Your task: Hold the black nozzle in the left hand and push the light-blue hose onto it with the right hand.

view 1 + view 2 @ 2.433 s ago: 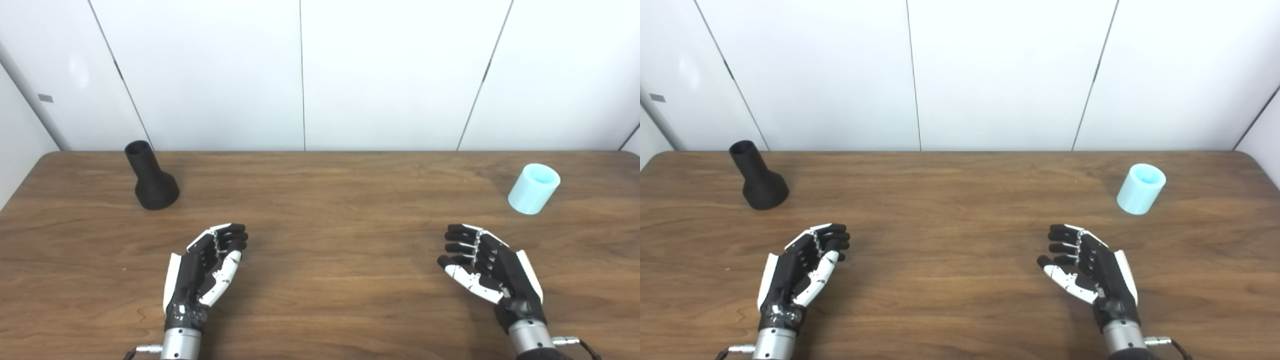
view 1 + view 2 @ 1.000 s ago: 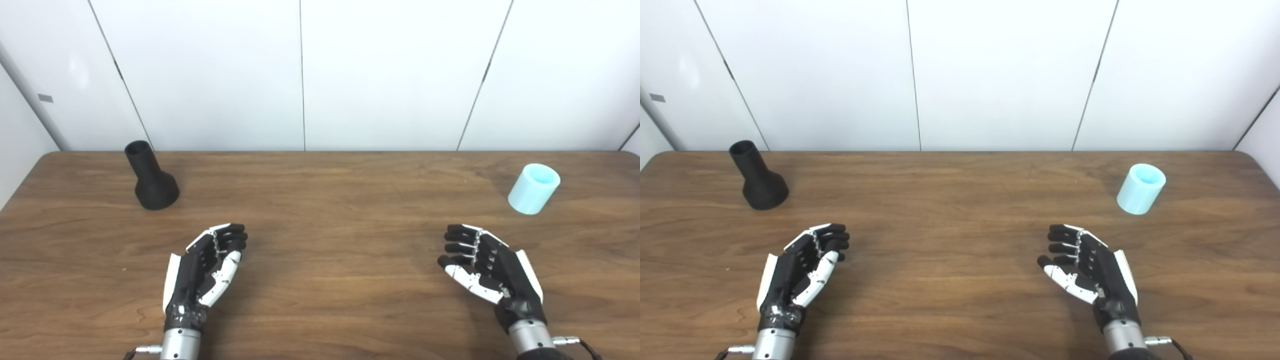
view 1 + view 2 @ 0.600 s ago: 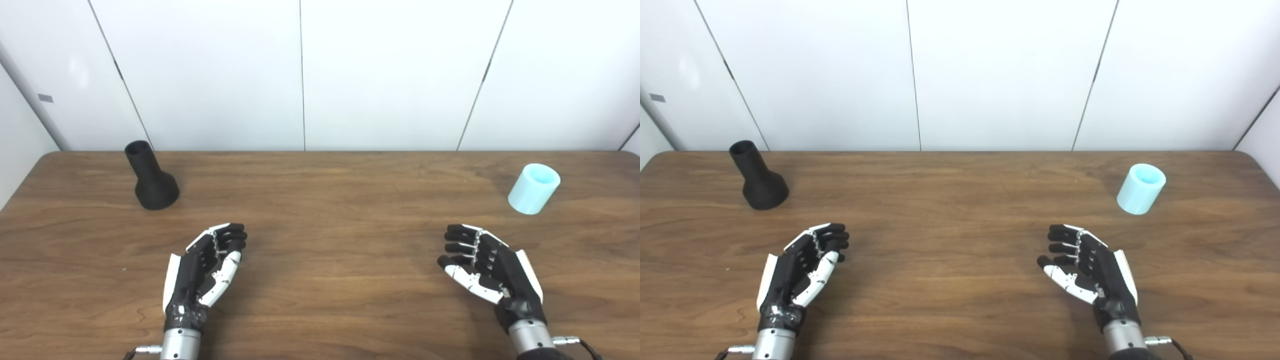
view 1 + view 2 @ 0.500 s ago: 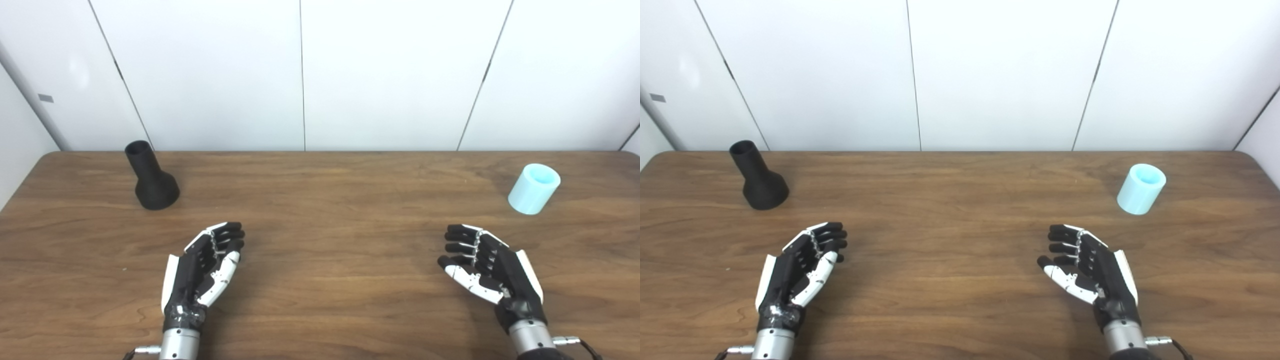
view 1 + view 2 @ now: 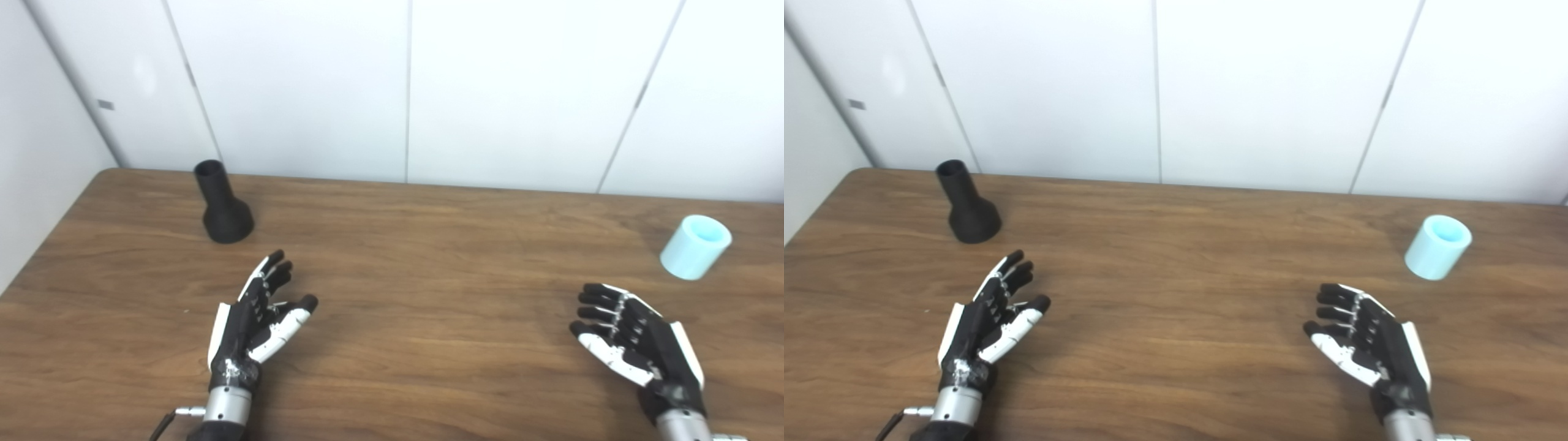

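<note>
- White wall panels with thin dark seams stand behind a wood-grain counter point(image 5: 429, 245), matte brown and streaked.
- Left hand point(image 5: 254, 324), black with white plates, is open and empty, fingers spread toward the nozzle but well short of it.
- Right hand point(image 5: 634, 340) is open too, fingers loosely curled, holding nothing.
- Black nozzle point(image 5: 223, 205) stands upright at far left: narrow tube on a flared base, dull finish.
- Light-blue hose point(image 5: 695, 247), a short smooth cylinder, sits far right.
- Nothing is grasped yet; both pickups and the joining remain.
</note>
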`<act>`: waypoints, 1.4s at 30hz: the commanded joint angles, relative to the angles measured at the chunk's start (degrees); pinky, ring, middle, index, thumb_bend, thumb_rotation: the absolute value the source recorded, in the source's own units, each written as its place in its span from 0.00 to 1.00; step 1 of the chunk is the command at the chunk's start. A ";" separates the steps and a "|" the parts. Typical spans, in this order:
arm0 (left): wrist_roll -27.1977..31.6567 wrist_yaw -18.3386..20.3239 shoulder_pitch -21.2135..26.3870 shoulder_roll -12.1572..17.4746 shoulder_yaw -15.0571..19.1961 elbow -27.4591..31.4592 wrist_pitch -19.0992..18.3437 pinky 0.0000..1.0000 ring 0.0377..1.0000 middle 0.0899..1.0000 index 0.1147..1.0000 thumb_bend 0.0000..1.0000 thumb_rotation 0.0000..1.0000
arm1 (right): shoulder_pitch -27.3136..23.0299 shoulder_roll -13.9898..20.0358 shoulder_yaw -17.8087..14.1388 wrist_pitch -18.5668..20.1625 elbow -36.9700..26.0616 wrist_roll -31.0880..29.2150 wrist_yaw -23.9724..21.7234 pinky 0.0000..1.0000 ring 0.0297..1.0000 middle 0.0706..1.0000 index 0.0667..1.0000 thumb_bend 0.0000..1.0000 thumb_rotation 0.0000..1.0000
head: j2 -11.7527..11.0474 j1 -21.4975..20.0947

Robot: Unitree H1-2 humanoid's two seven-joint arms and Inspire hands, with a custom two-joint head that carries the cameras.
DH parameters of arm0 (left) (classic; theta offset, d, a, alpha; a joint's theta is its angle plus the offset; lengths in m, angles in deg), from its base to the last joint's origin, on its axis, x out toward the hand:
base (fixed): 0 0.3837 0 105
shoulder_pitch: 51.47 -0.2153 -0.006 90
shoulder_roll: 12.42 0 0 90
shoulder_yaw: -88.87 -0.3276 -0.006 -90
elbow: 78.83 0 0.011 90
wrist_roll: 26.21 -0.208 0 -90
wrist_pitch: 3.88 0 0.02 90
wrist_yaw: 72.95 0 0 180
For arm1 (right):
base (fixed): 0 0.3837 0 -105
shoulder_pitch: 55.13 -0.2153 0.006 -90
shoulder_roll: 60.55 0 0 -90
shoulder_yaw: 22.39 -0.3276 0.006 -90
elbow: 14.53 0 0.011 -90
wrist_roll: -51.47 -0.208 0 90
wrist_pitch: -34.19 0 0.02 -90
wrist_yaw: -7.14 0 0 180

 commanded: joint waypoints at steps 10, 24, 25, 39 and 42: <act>-3.70 -1.41 5.01 5.52 1.67 -4.79 1.15 0.90 0.94 0.95 1.00 0.80 0.38 | -1.99 2.75 -3.02 -1.40 1.04 -4.71 -1.87 0.66 0.72 0.72 0.69 0.26 0.00 | -0.19 8.22; -9.59 -8.49 10.75 5.84 3.82 -5.75 -0.72 0.95 0.97 0.98 1.00 0.92 0.37 | -3.12 4.26 -5.17 -0.62 2.44 -7.92 -2.87 0.66 0.72 0.72 0.70 0.22 0.00 | -1.30 15.43; -9.71 -8.83 10.92 5.78 4.08 -5.45 -1.35 0.98 0.99 0.99 1.00 0.94 0.37 | -3.18 4.33 -5.25 -0.57 2.55 -7.87 -2.84 0.65 0.72 0.72 0.70 0.23 0.00 | -1.38 15.55; -12.44 -11.73 12.84 7.14 5.40 -5.23 -3.96 0.99 1.00 1.00 1.00 0.95 0.35 | -3.49 4.89 -5.94 -0.39 2.65 -8.42 -3.28 0.58 0.68 0.69 0.65 0.24 0.00 | -1.58 17.53; -14.39 -12.02 13.18 7.63 5.82 -2.72 -7.96 0.98 1.00 1.00 1.00 0.95 0.35 | -3.52 5.00 -5.99 -0.62 2.85 -8.74 -3.52 0.57 0.67 0.68 0.65 0.25 0.00 | -1.73 17.73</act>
